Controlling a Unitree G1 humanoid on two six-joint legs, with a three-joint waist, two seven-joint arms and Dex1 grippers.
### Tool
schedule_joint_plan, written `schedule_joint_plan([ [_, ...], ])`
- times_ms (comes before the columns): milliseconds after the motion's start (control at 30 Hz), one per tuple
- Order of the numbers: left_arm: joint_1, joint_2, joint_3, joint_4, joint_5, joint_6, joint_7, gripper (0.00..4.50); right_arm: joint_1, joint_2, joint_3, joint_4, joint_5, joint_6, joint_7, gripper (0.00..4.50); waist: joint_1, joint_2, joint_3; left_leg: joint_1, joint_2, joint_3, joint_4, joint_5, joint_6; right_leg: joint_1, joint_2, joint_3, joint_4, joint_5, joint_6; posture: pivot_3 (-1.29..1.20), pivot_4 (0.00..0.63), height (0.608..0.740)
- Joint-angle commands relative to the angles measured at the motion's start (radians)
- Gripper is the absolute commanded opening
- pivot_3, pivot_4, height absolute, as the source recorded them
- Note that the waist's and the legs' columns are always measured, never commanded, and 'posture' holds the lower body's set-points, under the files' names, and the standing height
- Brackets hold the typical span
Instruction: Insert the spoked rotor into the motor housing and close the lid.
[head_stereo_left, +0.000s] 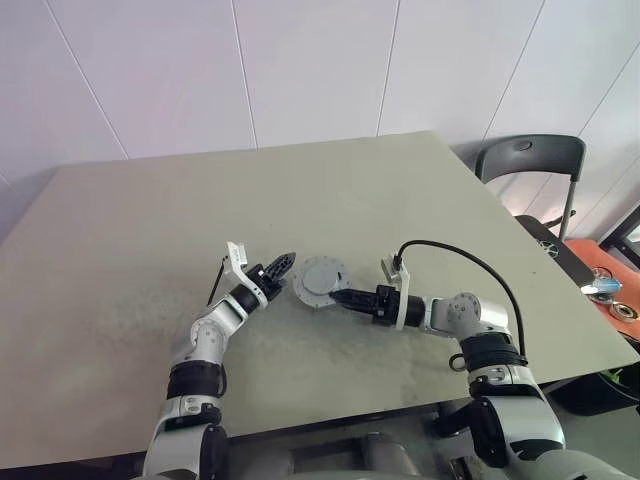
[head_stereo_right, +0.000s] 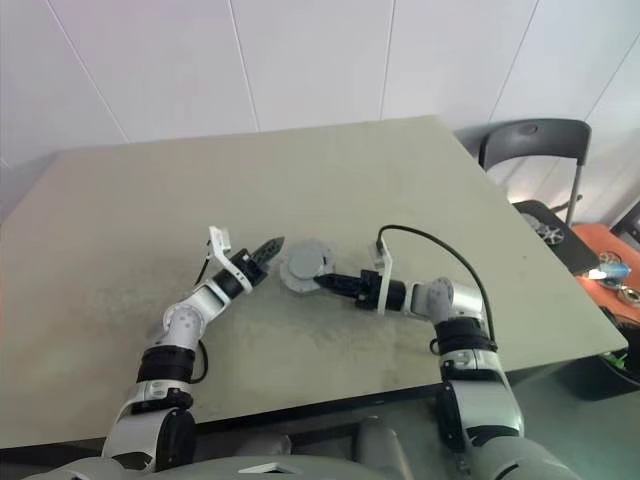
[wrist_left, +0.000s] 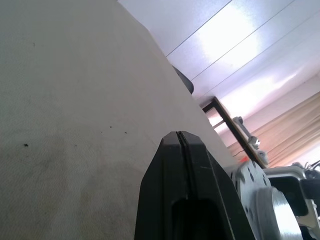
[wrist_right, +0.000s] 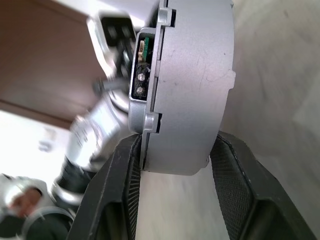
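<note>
The motor housing (wrist_right: 195, 85), a short grey metal drum, is held just above the middle of the table (head_stereo_left: 150, 220) with the grey lid (head_stereo_left: 318, 275) on top of it. My right gripper (head_stereo_left: 336, 295) reaches in level from the right, its two black fingers (wrist_right: 122, 170) pressed against opposite sides of the drum. My left gripper (head_stereo_left: 288, 262) is shut and empty. It points at the drum from the left and stands a short way off it. The spoked rotor is hidden.
A dark folding chair (head_stereo_left: 530, 155) stands past the table's far right corner. An orange surface (head_stereo_left: 600, 265) with small parts on it lies off the right edge. The table's front edge (head_stereo_left: 330, 415) runs just ahead of my arms.
</note>
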Motion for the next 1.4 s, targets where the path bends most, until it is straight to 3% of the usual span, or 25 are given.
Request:
schedule_joint_plan([
  [33,0.047,-0.01,0.04,-0.131,-0.124,0.065,-0.031,0.0,-0.059,0.047,-0.125,-0.014,0.11,0.005,-0.06,1.91,-0.001,0.0,0.0,0.0,0.0,0.0,0.0,0.0,0.0,0.0,0.0,0.0,-0.001,0.0,0.0,0.0,0.0,0.74],
  [133,0.088,-0.024,0.073,-0.208,-0.225,0.114,-0.035,0.0,-0.069,0.077,-0.174,-0.009,0.14,0.007,-0.111,1.91,-0.002,0.0,0.0,0.0,0.0,0.0,-0.001,-0.001,0.001,0.0,0.0,0.0,-0.001,0.0,0.0,0.0,0.0,0.74],
  [233,0.103,-0.048,0.133,-0.267,-0.364,0.154,-0.02,0.6,-0.071,0.099,-0.176,-0.034,0.158,0.019,-0.13,1.91,-0.003,0.0,0.0,0.0,0.0,0.0,-0.001,-0.003,0.005,0.001,0.001,0.0,-0.001,0.0,0.0,0.0,0.0,0.74],
  [433,0.115,-0.045,0.122,-0.284,-0.417,0.192,0.014,2.54,-0.076,0.107,-0.168,-0.049,0.174,0.02,-0.138,1.91,-0.004,0.001,0.0,0.002,0.001,0.001,0.0,-0.002,0.004,0.002,0.002,0.0,0.0,0.0,0.0,0.0,0.0,0.74],
  [633,0.12,-0.011,0.009,-0.247,-0.286,0.192,0.048,4.46,-0.043,0.088,-0.137,-0.138,0.23,0.079,-0.078,1.91,-0.004,0.001,0.0,0.002,0.0,0.001,0.0,0.0,0.001,0.002,0.002,0.0,0.0,0.0,0.0,0.0,0.0,0.74],
  [1067,0.106,0.0,-0.028,-0.262,-0.33,0.242,-0.024,4.46,-0.012,0.066,-0.063,-0.175,0.23,0.093,-0.079,1.91,-0.005,0.001,0.0,0.002,0.001,0.002,0.001,0.0,0.001,0.002,0.003,0.001,0.0,0.0,-0.001,0.0,0.0,0.74],
  [1167,0.095,-0.004,-0.007,-0.241,-0.345,0.246,-0.013,3.84,-0.013,0.064,-0.06,-0.173,0.233,0.087,-0.077,1.91,-0.003,0.001,0.0,0.002,0.001,0.002,0.001,0.0,0.001,0.002,0.002,0.001,0.0,0.0,-0.001,0.0,0.0,0.74],
  [1333,0.106,0.009,-0.006,-0.261,-0.372,0.271,-0.038,2.26,-0.011,0.06,-0.05,-0.168,0.231,0.077,-0.072,1.91,-0.005,0.001,0.0,0.002,0.001,0.002,0.001,0.0,0.001,0.002,0.003,0.001,0.0,0.0,-0.001,0.0,0.0,0.74],
  [1400,0.122,0.013,-0.016,-0.284,-0.395,0.29,-0.067,2.11,-0.005,0.057,-0.038,-0.177,0.23,0.074,-0.063,1.91,-0.007,0.001,0.0,0.002,0.001,0.002,0.001,0.0,0.001,0.002,0.003,0.001,0.0,0.0,-0.001,0.0,0.0,0.74],
])
